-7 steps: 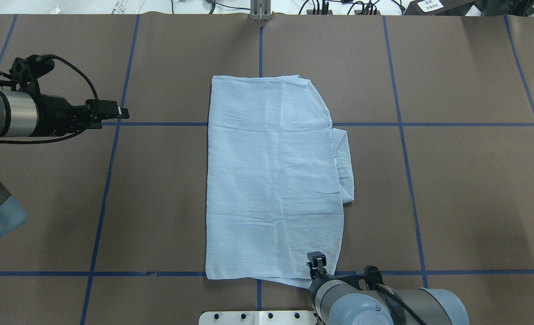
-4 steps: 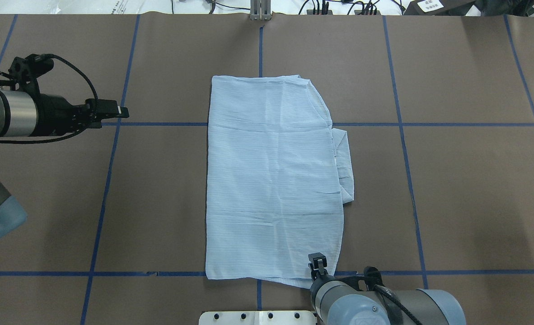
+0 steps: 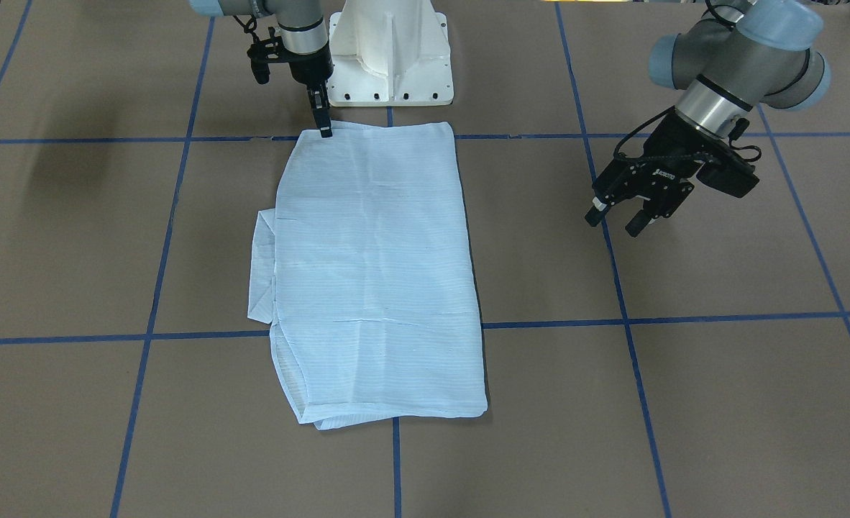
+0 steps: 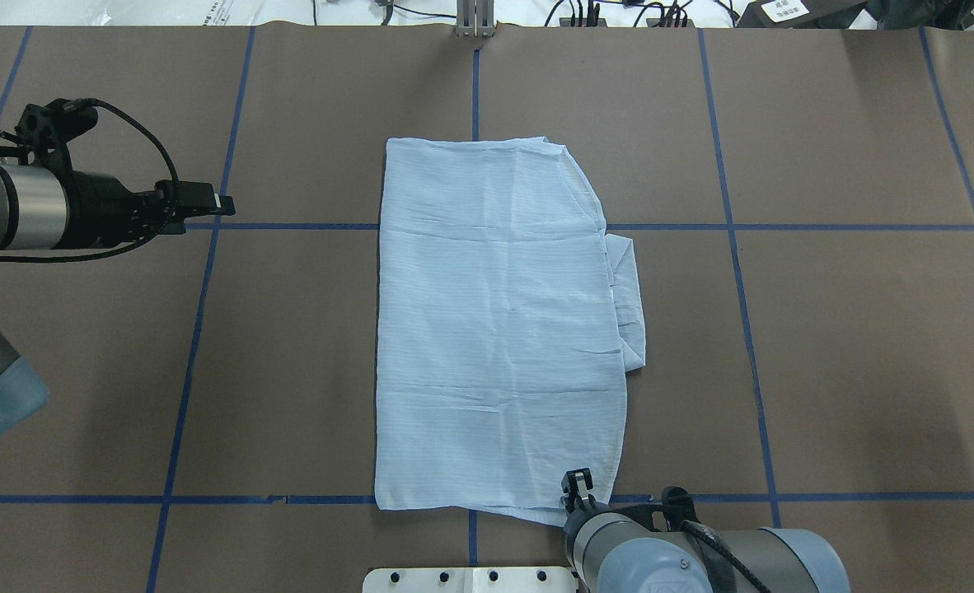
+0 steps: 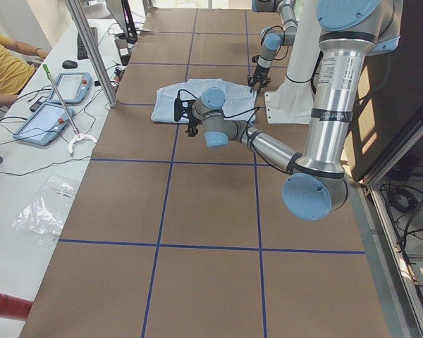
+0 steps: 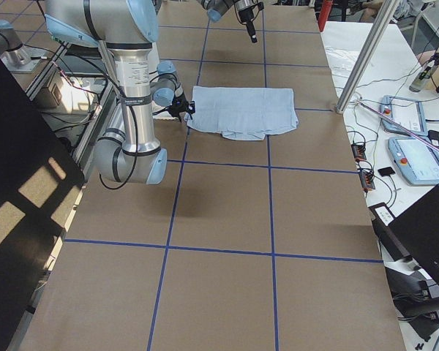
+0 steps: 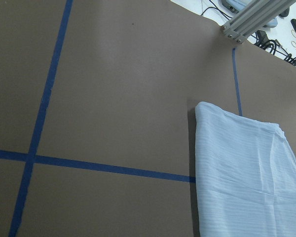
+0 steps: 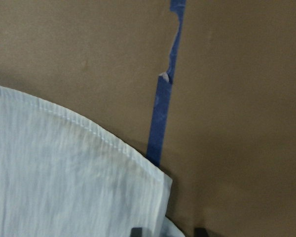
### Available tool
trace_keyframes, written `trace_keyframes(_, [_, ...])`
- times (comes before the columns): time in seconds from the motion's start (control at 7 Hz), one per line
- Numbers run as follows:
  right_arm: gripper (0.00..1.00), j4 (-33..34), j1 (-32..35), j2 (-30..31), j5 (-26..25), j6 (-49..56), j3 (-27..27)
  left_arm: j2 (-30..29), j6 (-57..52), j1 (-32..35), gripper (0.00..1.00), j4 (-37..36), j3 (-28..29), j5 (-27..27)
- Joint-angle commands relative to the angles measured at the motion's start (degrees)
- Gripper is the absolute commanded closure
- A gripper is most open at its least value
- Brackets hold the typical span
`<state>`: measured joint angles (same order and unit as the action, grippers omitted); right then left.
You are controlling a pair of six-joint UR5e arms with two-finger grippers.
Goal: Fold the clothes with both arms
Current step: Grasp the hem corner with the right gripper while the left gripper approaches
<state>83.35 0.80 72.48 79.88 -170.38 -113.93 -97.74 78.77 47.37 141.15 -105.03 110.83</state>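
Observation:
The pale-blue striped shirt (image 4: 495, 329) lies folded into a tall rectangle in the middle of the table, with a folded sleeve sticking out on its right side (image 4: 629, 305). My right gripper (image 4: 578, 482) points down at the shirt's near right corner. In the right wrist view its fingertips (image 8: 136, 230) stand apart on either side of the hem corner of the shirt (image 8: 64, 182). It also shows in the front-facing view (image 3: 325, 131). My left gripper (image 4: 219, 202) is open and empty and hovers to the left of the shirt, and the front-facing view (image 3: 615, 223) shows it too.
The white pedestal base (image 3: 389, 57) stands just in front of the shirt's near edge. Blue tape lines (image 4: 289, 226) cross the brown table cover. An aluminium post (image 4: 475, 21) stands at the far edge. Operators' tablets (image 5: 56, 98) and cables lie beyond it.
My right gripper has lowered slightly and begun to close, over the shirt's near right corner. My left arm and the shirt have not moved.

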Motion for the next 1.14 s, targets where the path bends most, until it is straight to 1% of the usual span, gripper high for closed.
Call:
trace_keyframes(0.0, [1.00,-2.58,0.25,0.29,-0.25,0.22,-0.07,0.00,-0.02,0.00,0.07,0.00,0.00,-0.35])
trace_keyframes(0.29, [1.00,-3.02,0.25,0.03,-1.74,-0.04,-0.42,0.00,0.07,0.00,0.07,0.00,-0.09,-0.35])
trace_keyframes(0.43, [1.00,-2.76,0.60,0.29,-1.66,0.04,-2.07,-0.26,2.59,-0.17,0.07,-0.09,-0.35,-0.35])
trace_keyframes(0.57, [1.00,-2.50,0.78,1.07,-1.75,0.04,-2.35,-0.87,6.97,-0.61,0.07,-0.17,-0.70,-0.35])
trace_keyframes(0.71, [1.00,-2.49,0.78,1.17,-1.75,0.13,-2.35,-1.23,13.80,-2.44,0.07,-0.26,-1.92,-0.35])
trace_keyframes(0.86, [1.00,-2.49,0.78,1.52,-1.75,0.31,-2.35,-1.14,20.30,-6.37,0.07,-0.35,-3.15,-0.96])
trace_keyframes(1.0, [1.00,-2.49,0.61,1.69,-1.75,1.09,-2.26,-0.97,28.46,-13.98,0.07,-0.44,-4.56,-6.19])
